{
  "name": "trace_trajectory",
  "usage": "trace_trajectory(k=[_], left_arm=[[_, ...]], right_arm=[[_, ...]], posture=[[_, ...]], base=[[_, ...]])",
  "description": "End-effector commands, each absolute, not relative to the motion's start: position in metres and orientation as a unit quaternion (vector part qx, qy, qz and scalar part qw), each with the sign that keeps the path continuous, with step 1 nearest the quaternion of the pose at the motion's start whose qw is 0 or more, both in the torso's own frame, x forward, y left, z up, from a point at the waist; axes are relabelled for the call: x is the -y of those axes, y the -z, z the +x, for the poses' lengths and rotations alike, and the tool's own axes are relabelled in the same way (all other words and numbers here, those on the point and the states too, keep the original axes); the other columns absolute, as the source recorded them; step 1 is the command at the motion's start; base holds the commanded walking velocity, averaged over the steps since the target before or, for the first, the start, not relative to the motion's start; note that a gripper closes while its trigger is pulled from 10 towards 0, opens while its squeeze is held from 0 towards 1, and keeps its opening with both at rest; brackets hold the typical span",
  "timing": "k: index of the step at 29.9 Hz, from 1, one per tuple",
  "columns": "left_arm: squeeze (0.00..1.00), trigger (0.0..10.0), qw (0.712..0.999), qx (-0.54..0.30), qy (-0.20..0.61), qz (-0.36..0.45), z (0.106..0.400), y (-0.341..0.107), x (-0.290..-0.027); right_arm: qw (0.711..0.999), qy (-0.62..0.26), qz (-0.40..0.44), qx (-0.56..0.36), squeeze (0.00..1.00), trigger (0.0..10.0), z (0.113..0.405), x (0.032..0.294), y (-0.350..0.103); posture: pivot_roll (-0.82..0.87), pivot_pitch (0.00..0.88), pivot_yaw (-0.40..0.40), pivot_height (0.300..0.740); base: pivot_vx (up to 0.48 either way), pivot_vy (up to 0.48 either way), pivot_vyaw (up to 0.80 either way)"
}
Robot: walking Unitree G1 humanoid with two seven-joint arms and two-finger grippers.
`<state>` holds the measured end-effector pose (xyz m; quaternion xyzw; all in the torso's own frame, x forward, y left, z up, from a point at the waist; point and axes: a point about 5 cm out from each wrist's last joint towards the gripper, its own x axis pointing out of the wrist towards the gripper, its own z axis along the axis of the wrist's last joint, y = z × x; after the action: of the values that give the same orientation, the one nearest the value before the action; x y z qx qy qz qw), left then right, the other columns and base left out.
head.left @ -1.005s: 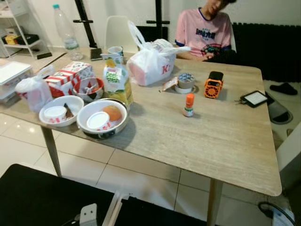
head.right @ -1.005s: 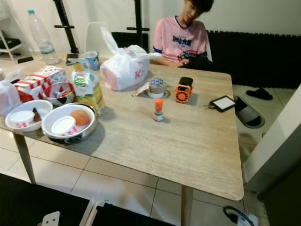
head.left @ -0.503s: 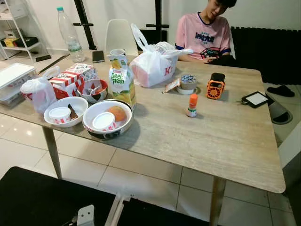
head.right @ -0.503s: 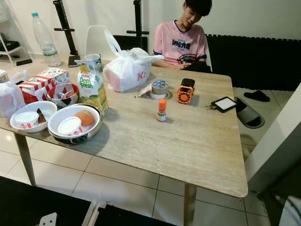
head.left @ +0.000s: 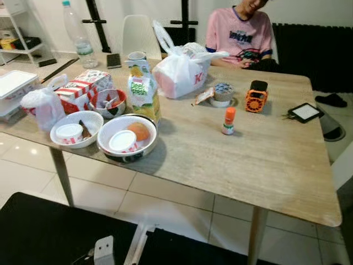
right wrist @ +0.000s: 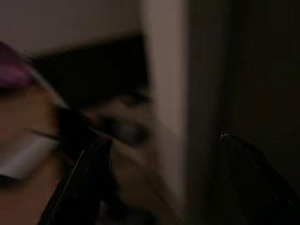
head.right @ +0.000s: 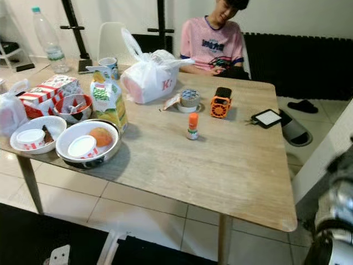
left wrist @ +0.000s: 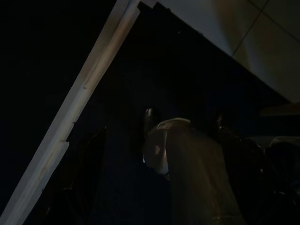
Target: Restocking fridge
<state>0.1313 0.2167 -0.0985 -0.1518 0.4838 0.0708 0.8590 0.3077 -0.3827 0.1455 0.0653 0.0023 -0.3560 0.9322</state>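
A yellow-green juice carton stands upright on the wooden table, left of the middle. In front of it a steel-rimmed bowl holds an orange and a small lidded cup. A white bowl, a red bowl, a red-and-white food box and a knotted white bag lie further left. My right arm shows blurred and silver at the lower right, off the table. In the right wrist view my right gripper is open, holding nothing. My left gripper hangs open in the dark.
A large white plastic bag, tape roll, orange fan, glue stick and phone lie on the table. A person sits at the far side. A water bottle and mug stand far left.
The camera has swayed and tipped slightly, shifting the whole scene. My right arm has risen into the lower right of the right eye view. Things on the table have not moved.
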Motion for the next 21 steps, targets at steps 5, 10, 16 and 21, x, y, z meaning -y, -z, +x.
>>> trace_trajectory(k=[5, 10, 16, 21], left_arm=[[0.00, 10.0, 0.859, -0.484, -0.076, -0.151, 0.128, 0.098, -0.222], [0.00, 10.0, 0.863, -0.478, -0.068, -0.144, 0.128, 0.098, -0.223], [0.00, 10.0, 0.879, -0.452, -0.060, -0.141, 0.139, 0.092, -0.228], [0.00, 10.0, 0.893, -0.426, -0.054, -0.134, 0.147, 0.085, -0.237]], right_arm=[[0.976, 0.164, 0.138, 0.049, 0.00, 10.0, 0.362, 0.313, -0.170], [0.988, 0.028, 0.148, 0.024, 0.00, 10.0, 0.385, 0.254, -0.168], [0.987, -0.047, 0.155, 0.018, 0.00, 10.0, 0.395, 0.219, -0.172], [0.986, -0.076, 0.145, 0.004, 0.00, 10.0, 0.401, 0.195, -0.175]], posture=[[0.00, 0.000, 0.021, 0.740], [0.00, 0.000, 0.020, 0.740], [0.00, 0.001, 0.032, 0.740], [0.02, 0.054, 0.029, 0.740]], base=[[0.000, 0.000, 0.00], [0.000, 0.000, 0.00], [0.000, 0.000, 0.00], [0.000, 0.000, 0.00]])
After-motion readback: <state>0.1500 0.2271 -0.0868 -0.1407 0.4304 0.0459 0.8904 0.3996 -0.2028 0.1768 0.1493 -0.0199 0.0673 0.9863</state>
